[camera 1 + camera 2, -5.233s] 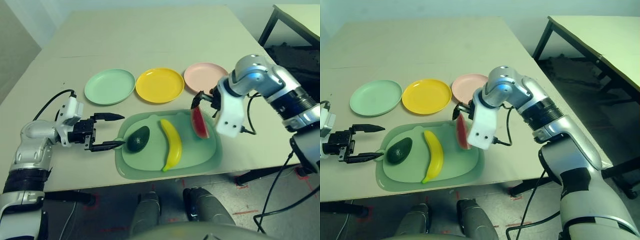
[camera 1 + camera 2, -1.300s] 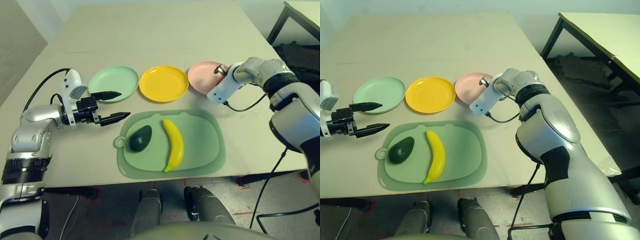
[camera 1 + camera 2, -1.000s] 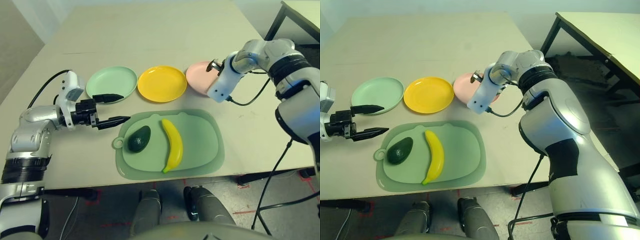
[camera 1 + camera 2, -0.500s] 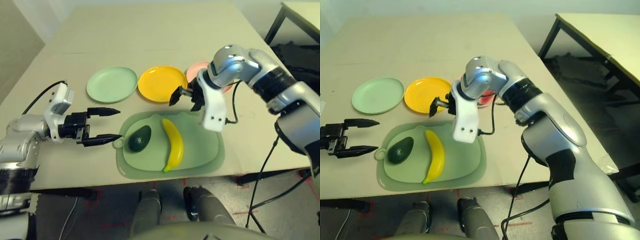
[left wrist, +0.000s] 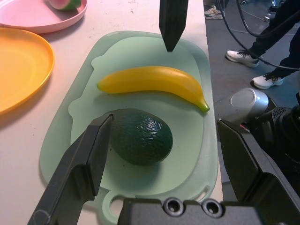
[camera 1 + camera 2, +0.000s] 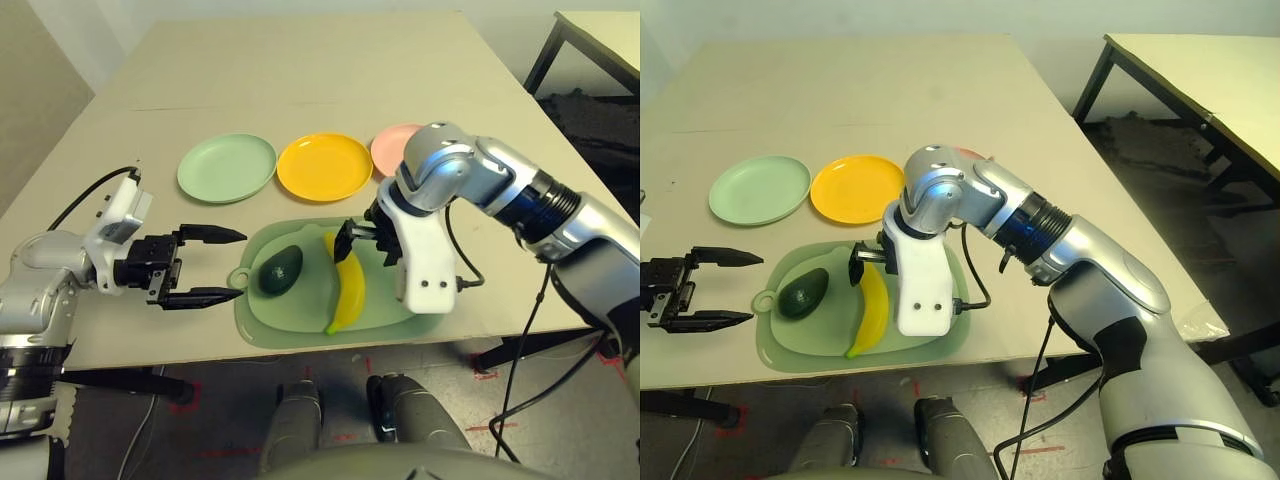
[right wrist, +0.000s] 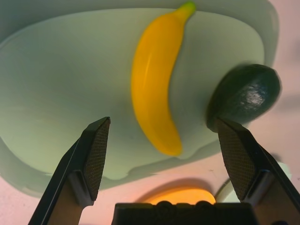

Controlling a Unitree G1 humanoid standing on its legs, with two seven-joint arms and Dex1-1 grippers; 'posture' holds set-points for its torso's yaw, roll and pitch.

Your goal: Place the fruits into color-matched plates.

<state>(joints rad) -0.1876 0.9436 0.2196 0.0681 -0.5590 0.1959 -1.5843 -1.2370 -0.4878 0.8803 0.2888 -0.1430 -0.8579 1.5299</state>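
Head view: the right gripper [image 6: 364, 238] hung wide open and empty over the banana [image 6: 348, 285] on the board [image 6: 420, 318].

Left wrist view: the left gripper [image 5: 166, 154], spread and empty, faced the avocado [image 5: 139, 137]; the watermelon [image 5: 65, 3] lay in the pink plate [image 5: 28, 21].

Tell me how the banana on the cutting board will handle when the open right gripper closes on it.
The banana looks like glossy moulded plastic, so probably stiff and light, but perhaps slippery. Its curve and rounded body suggest it may pivot or roll on the cutting board if the right gripper grips off-centre.
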